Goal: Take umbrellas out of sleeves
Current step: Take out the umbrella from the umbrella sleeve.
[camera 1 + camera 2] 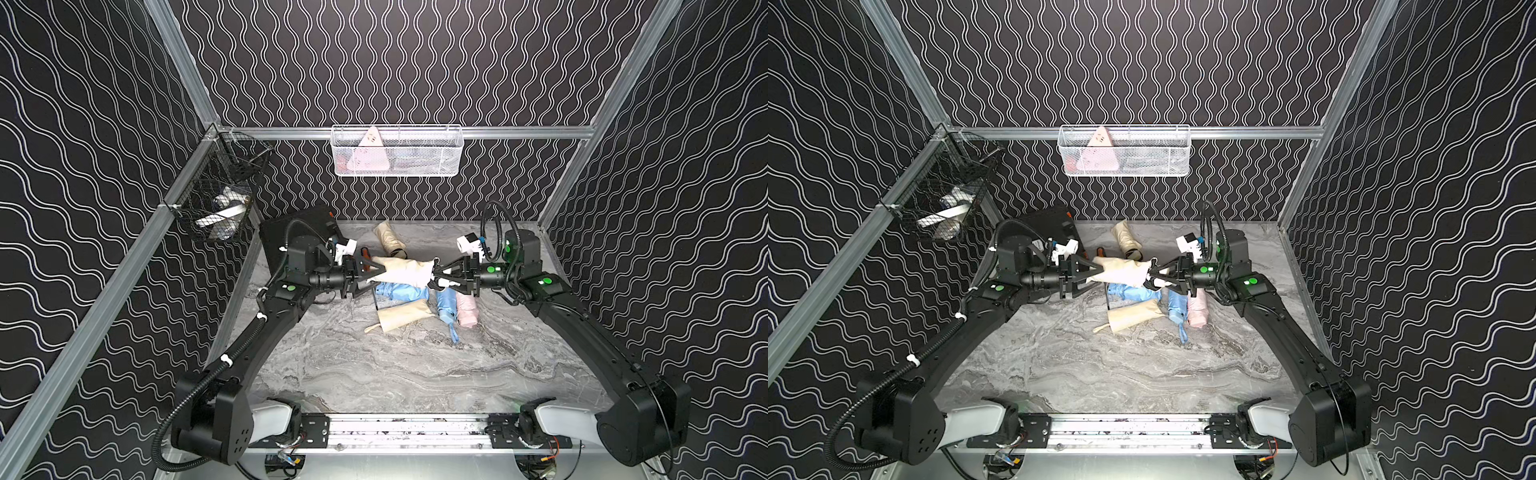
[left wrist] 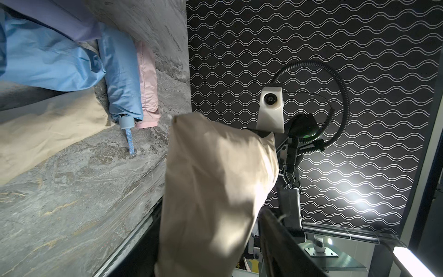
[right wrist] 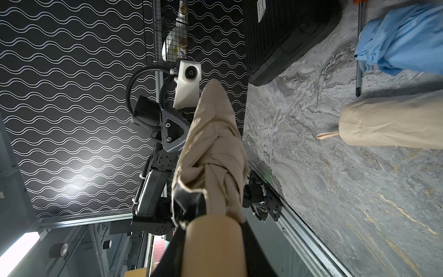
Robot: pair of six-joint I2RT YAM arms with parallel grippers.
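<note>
cream umbrella [image 3: 211, 172]: mostly hidden in its sleeve [image 3: 213, 115] | screwdriver [image 3: 358, 60]: handle cut off | white basket [image 1: 457, 149]: contents unclear

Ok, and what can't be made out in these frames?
- White wire-mesh basket on the back rail: contents beyond a pink triangle blurred by mesh, in both top views.
- Black wire basket on the side rail: contents too small.
- Left gripper: cream fabric sleeve fills the lower middle of the left wrist view, partly hiding the jaws; grip unclear.
- Orange-handled screwdriver: handle cut off by the right wrist view's edge.
</note>
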